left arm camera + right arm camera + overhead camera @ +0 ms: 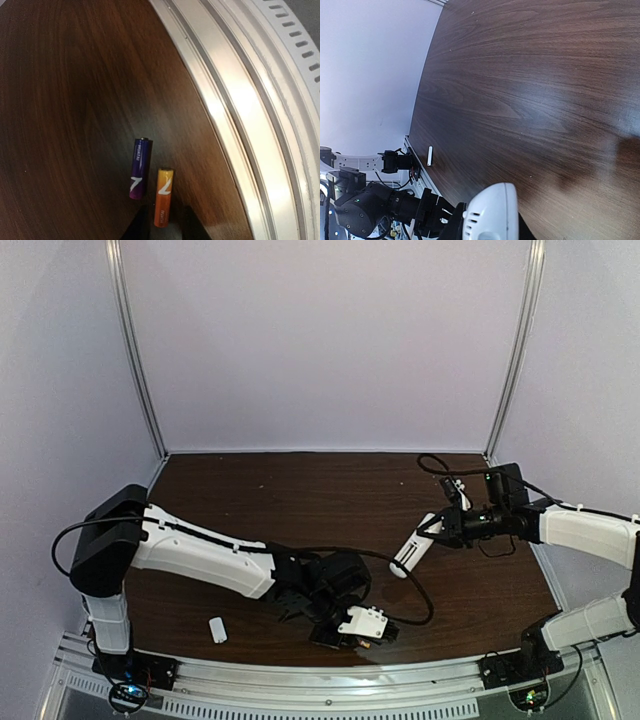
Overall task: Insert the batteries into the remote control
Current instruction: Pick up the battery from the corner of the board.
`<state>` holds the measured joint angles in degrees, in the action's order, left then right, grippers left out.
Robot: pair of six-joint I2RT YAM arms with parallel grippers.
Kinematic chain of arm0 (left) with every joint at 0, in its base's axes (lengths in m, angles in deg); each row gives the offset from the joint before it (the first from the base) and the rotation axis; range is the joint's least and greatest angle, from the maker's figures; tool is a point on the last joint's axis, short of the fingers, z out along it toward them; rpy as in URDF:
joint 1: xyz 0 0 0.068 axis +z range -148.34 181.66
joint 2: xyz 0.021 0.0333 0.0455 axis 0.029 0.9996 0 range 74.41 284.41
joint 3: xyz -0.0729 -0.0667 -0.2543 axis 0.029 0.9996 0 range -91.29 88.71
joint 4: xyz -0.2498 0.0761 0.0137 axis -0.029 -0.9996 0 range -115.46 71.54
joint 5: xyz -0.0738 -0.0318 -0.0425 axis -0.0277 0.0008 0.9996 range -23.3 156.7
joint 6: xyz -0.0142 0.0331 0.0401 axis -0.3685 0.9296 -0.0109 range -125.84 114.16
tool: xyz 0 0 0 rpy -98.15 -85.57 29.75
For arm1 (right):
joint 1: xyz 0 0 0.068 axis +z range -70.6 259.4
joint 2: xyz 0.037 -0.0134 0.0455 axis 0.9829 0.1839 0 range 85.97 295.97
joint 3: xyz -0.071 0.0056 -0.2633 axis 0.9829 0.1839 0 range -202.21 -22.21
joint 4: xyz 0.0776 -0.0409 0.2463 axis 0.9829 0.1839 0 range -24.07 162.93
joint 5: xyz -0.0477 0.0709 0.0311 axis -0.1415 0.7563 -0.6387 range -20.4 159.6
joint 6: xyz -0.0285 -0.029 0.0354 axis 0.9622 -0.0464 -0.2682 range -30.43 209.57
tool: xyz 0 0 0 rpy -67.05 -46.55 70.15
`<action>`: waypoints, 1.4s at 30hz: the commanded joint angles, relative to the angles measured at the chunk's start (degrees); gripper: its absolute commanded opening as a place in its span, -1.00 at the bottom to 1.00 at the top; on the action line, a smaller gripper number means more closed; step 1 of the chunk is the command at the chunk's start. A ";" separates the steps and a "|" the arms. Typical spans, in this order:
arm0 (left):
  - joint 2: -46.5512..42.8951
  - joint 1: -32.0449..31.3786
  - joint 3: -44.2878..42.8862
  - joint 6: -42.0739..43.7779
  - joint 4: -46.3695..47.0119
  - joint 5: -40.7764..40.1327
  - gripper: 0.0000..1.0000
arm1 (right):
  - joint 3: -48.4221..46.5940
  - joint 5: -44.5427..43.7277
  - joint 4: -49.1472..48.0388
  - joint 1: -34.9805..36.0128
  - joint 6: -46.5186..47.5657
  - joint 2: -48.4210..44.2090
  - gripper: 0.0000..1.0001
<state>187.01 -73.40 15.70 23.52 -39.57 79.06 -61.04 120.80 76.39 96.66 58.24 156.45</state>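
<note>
Two batteries (140, 169) beside rail (240, 115); left gripper (165, 220) spread astride orange battery (163, 195); right gripper (437, 528) pinches remote control (408, 554).

Your batteries (140, 169) lie side by side on the table (300, 500), near its front rail (235, 115). The remote control (410, 554) sits in your right tool (438, 528) over the table's right half; a loose piece (217, 629) lies front-left.

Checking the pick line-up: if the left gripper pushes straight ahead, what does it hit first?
The orange battery, lying right in front of the left gripper; the purple battery sits just left of that line.
</note>
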 commanded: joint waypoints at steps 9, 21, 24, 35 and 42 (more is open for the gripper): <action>3.18 -0.23 -0.16 1.13 0.62 -1.33 -0.57 | 1.12 1.27 -2.53 -0.64 -0.57 -0.78 -1.00; 1.02 -1.30 1.64 -0.06 -1.67 -0.75 -0.90 | 1.43 1.27 -3.09 -0.64 -0.79 -0.51 -1.00; -2.56 -1.29 3.86 -2.90 -1.69 0.46 -1.00 | 2.21 1.56 -4.82 -0.62 -2.02 -0.54 -1.00; -18.67 7.72 8.96 -27.45 8.87 7.01 -1.00 | 8.83 -1.03 -26.50 5.51 -17.64 1.81 -1.00; -19.24 12.29 6.42 -39.73 8.35 6.45 -1.00 | 9.75 -5.15 -34.72 10.86 -23.19 3.96 -1.00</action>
<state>166.81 -61.97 23.52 -6.20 -31.72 84.90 -52.34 118.99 50.67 104.92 40.03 158.72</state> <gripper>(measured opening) 0.062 0.225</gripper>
